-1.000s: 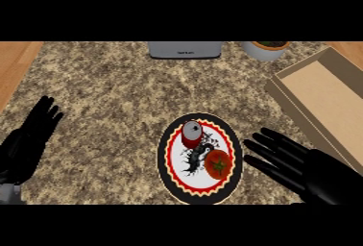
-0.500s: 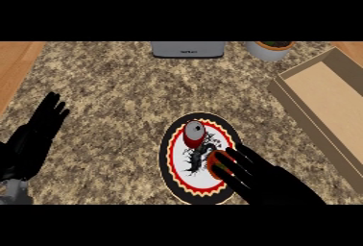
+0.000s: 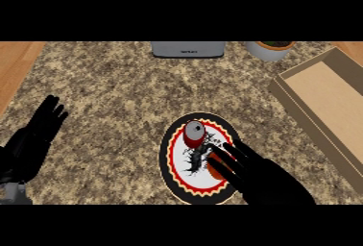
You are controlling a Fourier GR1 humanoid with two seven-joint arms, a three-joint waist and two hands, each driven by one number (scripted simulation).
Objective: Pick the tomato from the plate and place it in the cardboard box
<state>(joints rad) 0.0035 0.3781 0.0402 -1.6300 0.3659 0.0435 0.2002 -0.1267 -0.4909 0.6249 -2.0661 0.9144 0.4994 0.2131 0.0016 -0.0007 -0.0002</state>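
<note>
A round plate (image 3: 177, 139) with a red scalloped border and a black rim lies on the counter at centre bottom. On it a red tomato (image 3: 217, 168) shows only as a sliver, mostly hidden beneath my right hand (image 3: 259, 175), whose fingers lie straight over it. A red can-like object (image 3: 193, 133) lies on the plate's upper part. The cardboard box (image 3: 333, 98) stands open at the right edge. My left hand (image 3: 34, 139) rests open at the left edge, fingers up.
A grey appliance (image 3: 188, 48) stands at the back centre and a grey pot (image 3: 271, 48) at the back right. Granite counter stretches between plate and box; wooden strips (image 3: 18, 62) run along the far left and top right.
My right hand has slid left over the plate and now covers the tomato. The view has shifted slightly, and the left hand sits a little further right.
</note>
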